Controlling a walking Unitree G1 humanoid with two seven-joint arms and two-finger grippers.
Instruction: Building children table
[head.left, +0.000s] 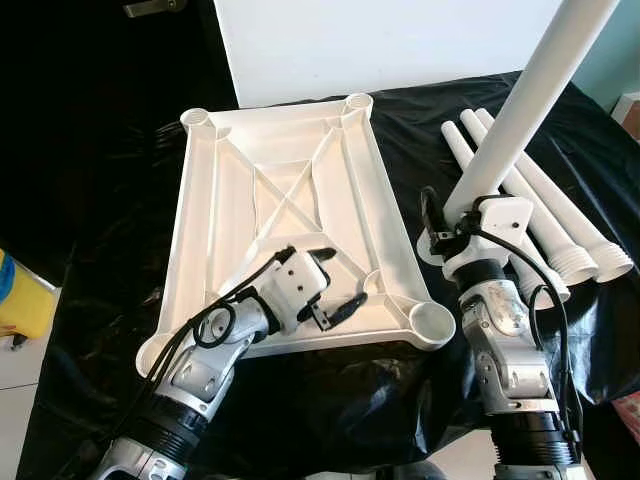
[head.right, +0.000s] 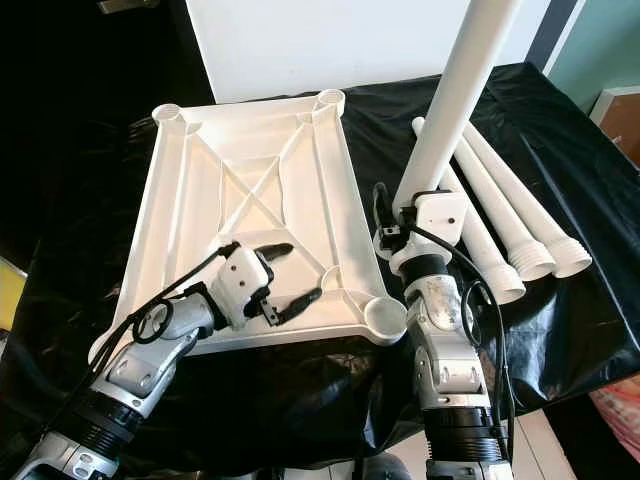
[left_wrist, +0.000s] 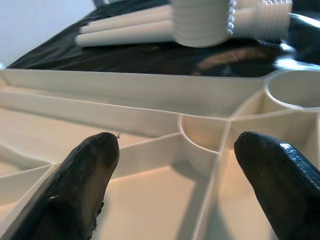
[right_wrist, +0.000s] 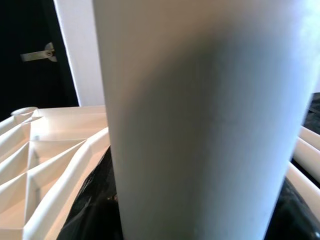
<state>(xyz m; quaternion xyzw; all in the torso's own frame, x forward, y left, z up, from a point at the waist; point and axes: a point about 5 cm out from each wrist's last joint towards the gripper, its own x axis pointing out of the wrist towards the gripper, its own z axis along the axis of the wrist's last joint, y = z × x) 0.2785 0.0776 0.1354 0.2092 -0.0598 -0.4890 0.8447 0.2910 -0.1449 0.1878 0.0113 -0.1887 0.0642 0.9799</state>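
Observation:
The white ribbed tabletop (head.left: 195, 200) lies upside down on a black sheet, with round sockets at its corners. My left gripper (head.left: 348, 276) hovers open over its near right part, close to the near right socket (head.left: 432, 322), with nothing between its fingers (left_wrist: 85, 185). My right gripper (head.left: 452, 232) is shut on a white table leg (head.left: 520, 110), held nearly upright and leaning right. The leg's threaded lower end (left_wrist: 202, 22) sits over the sheet just right of that socket. The leg (right_wrist: 200, 125) hides the right fingers in the right wrist view.
Three more white legs (head.left: 560, 230) lie side by side on the black sheet (head.left: 100, 200) to the right of the held leg. A white board (head.left: 380, 40) stands behind the tabletop. A yellow object (head.left: 25, 295) sits on the floor at the left.

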